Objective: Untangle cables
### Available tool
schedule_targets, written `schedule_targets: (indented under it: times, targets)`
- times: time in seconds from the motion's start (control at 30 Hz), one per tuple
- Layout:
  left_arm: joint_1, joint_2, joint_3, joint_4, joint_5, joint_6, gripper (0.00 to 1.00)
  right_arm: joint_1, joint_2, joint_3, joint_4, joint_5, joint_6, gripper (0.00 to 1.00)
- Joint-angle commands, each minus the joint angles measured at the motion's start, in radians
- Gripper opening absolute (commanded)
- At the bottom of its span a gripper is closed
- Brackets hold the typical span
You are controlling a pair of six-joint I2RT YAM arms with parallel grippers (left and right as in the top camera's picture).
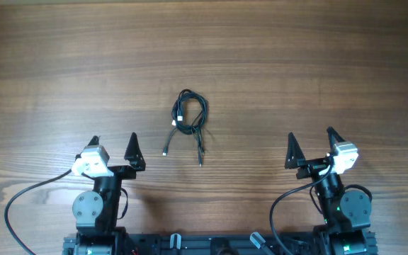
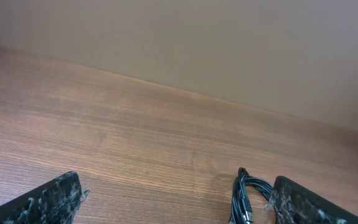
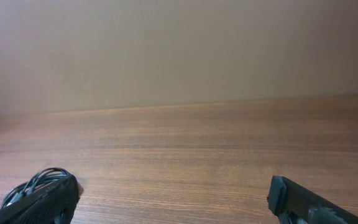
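**Mia:** What is the table [image 1: 296,64] like?

**Ben:** It is brown wood, flat and smooth, with long thin stripes running across it.

**Mia:** And the cables [image 1: 188,117]?

**Ben:** They are thin, black and bendy. They curl into a loose round loop near the middle of the table. Straight ends poke out of the loop toward the grippers. One bit looks silvery (the tips are too small to see well).

**Mia:** How many are there?

**Ben:** One bunch. I cannot tell how many cords are in it. I count at least four loose ends.

**Mia:** And the grippers?

**Ben:** Two of them, the left gripper [image 1: 113,139] and the right gripper [image 1: 310,134]. Each has two black fingers [image 2: 55,199], pointy like triangles. Up close the fingers look rough and speckled.

**Mia:** Are they holding anything?

**Ben:** No. Both have their fingers spread wide with only bare wood in between. The bunch lies between the two grippers, touching neither, and closer to the left one.
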Motion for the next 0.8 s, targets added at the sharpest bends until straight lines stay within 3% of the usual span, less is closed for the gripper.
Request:
schedule_targets:
  times: [0.0, 0.77]
  targets:
    - [-0.001, -0.008, -0.008, 0.000, 0.008, 0.020, 1.00, 0.002, -0.004, -0.001, 0.003, 0.011, -0.006, 1.00]
    - [-0.001, -0.008, -0.008, 0.000, 0.008, 0.020, 1.00, 0.002, -0.004, -0.001, 0.003, 0.011, -0.007, 1.00]
